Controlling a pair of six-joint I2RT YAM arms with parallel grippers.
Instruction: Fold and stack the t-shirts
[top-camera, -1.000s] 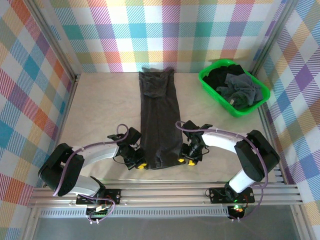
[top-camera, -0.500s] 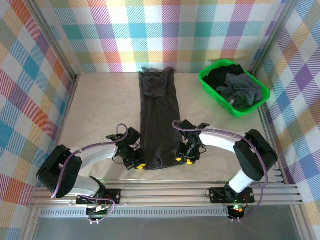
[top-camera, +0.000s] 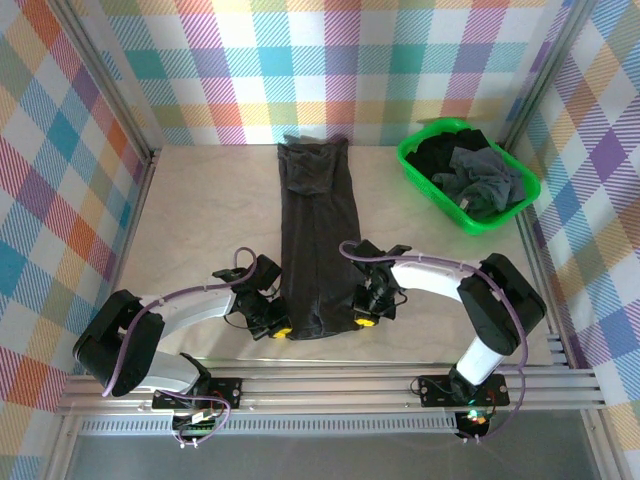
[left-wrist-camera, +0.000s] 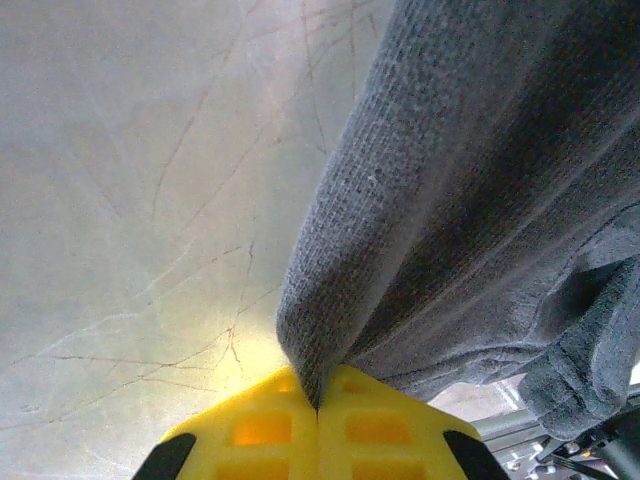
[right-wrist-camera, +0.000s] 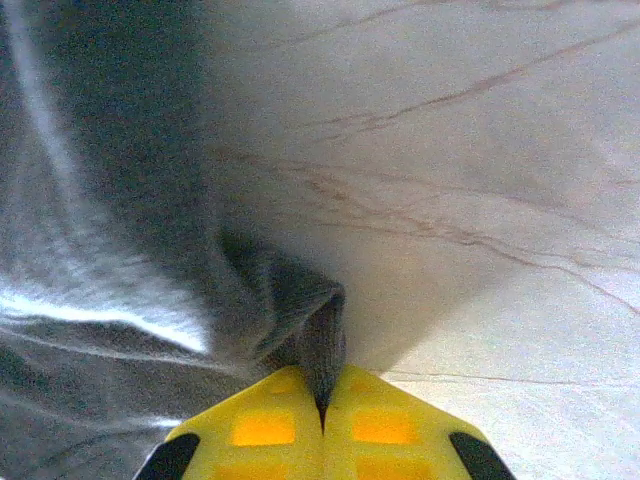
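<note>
Here, the charcoal t-shirt (top-camera: 318, 235) lies as a long narrow strip down the middle of the desk (top-camera: 200, 220). The left claw (left-wrist-camera: 318, 405) pinches its near left corner, and the right claw (right-wrist-camera: 322, 405) pinches its near right corner. More dark t-shirts (top-camera: 475, 175) fill the green basket (top-camera: 425, 185) at far right.

The spread t-shirt (top-camera: 318, 235) is plain charcoal grey with a fine knit grain up close. The basket (top-camera: 425, 183) is bright green and holds a black shirt (top-camera: 438, 150) and a slate grey-blue shirt (top-camera: 488, 182). The left gripper (left-wrist-camera: 318, 402) and right gripper (right-wrist-camera: 322, 402) have yellow fingers. The table (top-camera: 200, 210) is pale beige with thin brown veins. The walls (top-camera: 330, 60) are pastel rainbow plaid.
</note>
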